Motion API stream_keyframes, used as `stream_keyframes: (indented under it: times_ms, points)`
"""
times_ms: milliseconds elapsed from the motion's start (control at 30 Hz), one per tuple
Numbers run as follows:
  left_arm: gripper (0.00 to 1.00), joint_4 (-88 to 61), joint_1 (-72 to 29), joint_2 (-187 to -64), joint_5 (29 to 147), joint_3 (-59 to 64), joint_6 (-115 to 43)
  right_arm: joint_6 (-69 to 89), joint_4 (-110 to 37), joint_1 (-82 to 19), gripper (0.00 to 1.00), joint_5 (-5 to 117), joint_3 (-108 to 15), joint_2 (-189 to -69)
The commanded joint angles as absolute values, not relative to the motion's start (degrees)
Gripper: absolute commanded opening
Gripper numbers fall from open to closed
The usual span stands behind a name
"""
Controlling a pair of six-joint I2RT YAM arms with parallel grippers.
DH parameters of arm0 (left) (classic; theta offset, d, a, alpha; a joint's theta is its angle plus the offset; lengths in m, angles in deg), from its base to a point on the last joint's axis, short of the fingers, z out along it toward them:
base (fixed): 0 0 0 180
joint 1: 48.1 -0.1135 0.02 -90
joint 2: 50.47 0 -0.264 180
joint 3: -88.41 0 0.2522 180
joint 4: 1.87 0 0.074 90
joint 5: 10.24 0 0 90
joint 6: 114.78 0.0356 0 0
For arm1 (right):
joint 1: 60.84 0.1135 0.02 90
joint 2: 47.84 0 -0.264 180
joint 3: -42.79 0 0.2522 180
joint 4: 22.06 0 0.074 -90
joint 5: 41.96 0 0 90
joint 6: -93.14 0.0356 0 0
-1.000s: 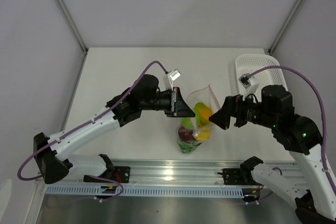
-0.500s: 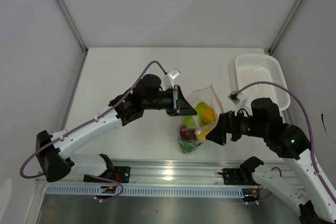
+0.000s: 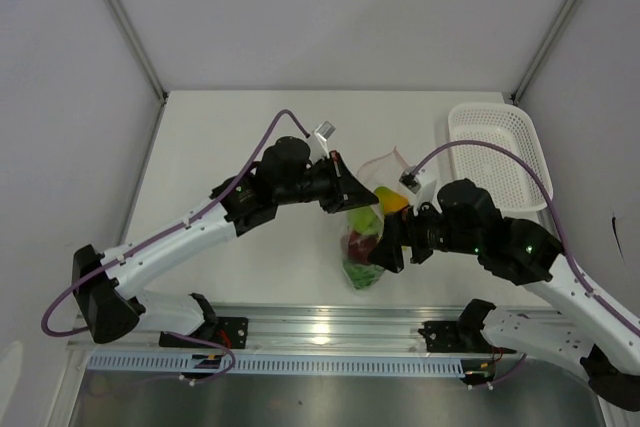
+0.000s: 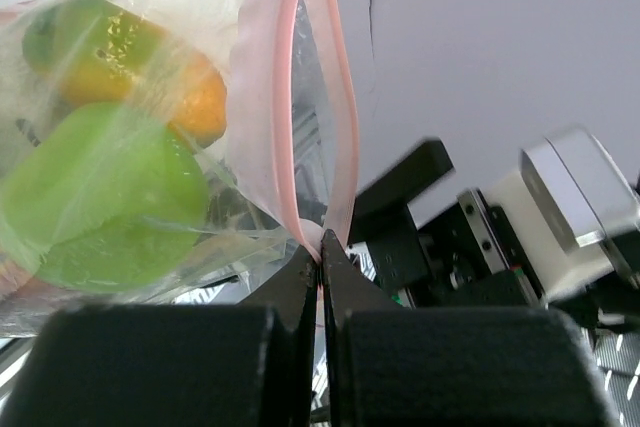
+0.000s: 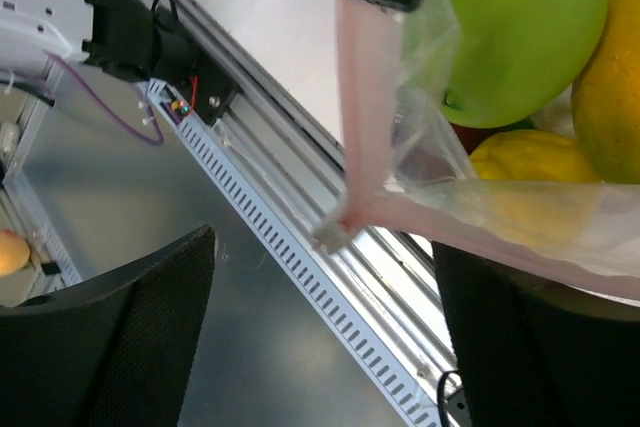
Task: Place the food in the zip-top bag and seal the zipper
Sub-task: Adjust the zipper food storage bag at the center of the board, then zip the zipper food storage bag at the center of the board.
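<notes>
Compared with a second ago, the right arm has swung in toward the middle. The right gripper (image 5: pixel 322 244) was off to the bag's right side and now sits right up against that side of the zip-top bag (image 3: pixel 372 232), well above the table. That move also uncovers the white basket (image 3: pixel 500 137) in the far right corner, which the arm was partly hiding before. The right fingers (image 5: pixel 130 337) are spread wide apart. In the right wrist view one corner of the pink zipper (image 4: pixel 345 127) hangs between them, not gripped by either. The left gripper (image 4: pixel 322 252) hasn't let go. It's nudged a bit up and right, and its jaws are squeezed together on the end of the zipper where the two pink strips meet. The bag hangs from that pinch with its bottom on the table (image 3: pixel 230 137), near the front edge and between the two arms. The food (image 3: pixel 360 247) is inside it: a green apple (image 4: pixel 100 197), an orange fruit (image 4: pixel 170 87) above it and a yellow fruit (image 5: pixel 530 167) all press against the plastic. The mouth is still gaping open between the strips.
</notes>
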State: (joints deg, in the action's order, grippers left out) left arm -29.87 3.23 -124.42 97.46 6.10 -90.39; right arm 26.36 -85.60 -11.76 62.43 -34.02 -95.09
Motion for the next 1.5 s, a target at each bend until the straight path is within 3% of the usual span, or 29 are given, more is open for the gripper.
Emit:
stream_keyframes:
  times_ms: [0,67,100,167,300,500,933,1033,1100,1167,1467]
  points:
    - [0.01,-28.7,3.4,-124.8,95.0,2.9,-92.5,29.9,-82.7,-6.8,0.87,49.1,-38.8,-97.5]
    - [0.01,-28.6,3.4,-124.6,94.9,3.4,-92.6,31.6,-83.0,-3.6,0.82,44.8,-40.0,-99.5]
    - [0.01,-28.6,3.4,-124.6,94.8,3.5,-92.6,32.1,-83.2,-2.8,0.69,42.2,-40.7,-100.1]
    - [0.01,-28.5,3.4,-124.4,94.6,4.3,-92.7,34.1,-84.2,-1.4,0.57,38.7,-41.5,-101.5]
    - [0.01,-28.5,3.4,-123.7,94.1,4.9,-92.5,37.1,-86.9,2.3,0.46,29.3,-43.1,-105.6]
    - [0.01,-28.6,3.4,-122.6,93.4,6.0,-91.7,42.3,-90.8,4.5,0.35,20.3,-45.1,-106.7]
    - [0.01,-27.2,3.3,-122.4,94.5,7.9,-91.7,40.9,-93.3,4.2,0.25,15.0,-49.6,-109.1]
    - [0.01,-27.5,3.2,-122.0,95.0,8.2,-90.8,39.0,-93.8,4.1,0.14,15.5,-50.9,-110.0]
    - [0.01,-27.1,2.9,-121.4,95.5,9.1,-89.9,38.2,-94.2,4.0,0.0,15.8,-52.3,-110.1]
    - [0.01,-26.6,2.4,-121.2,97.1,9.6,-89.0,36.0,-93.7,3.4,0.0,17.6,-52.9,-109.6]
    - [0.36,-28.6,0.5,-115.4,95.0,11.1,-80.1,23.0,-87.6,-4.6,0.0,38.0,-52.6,-107.2]
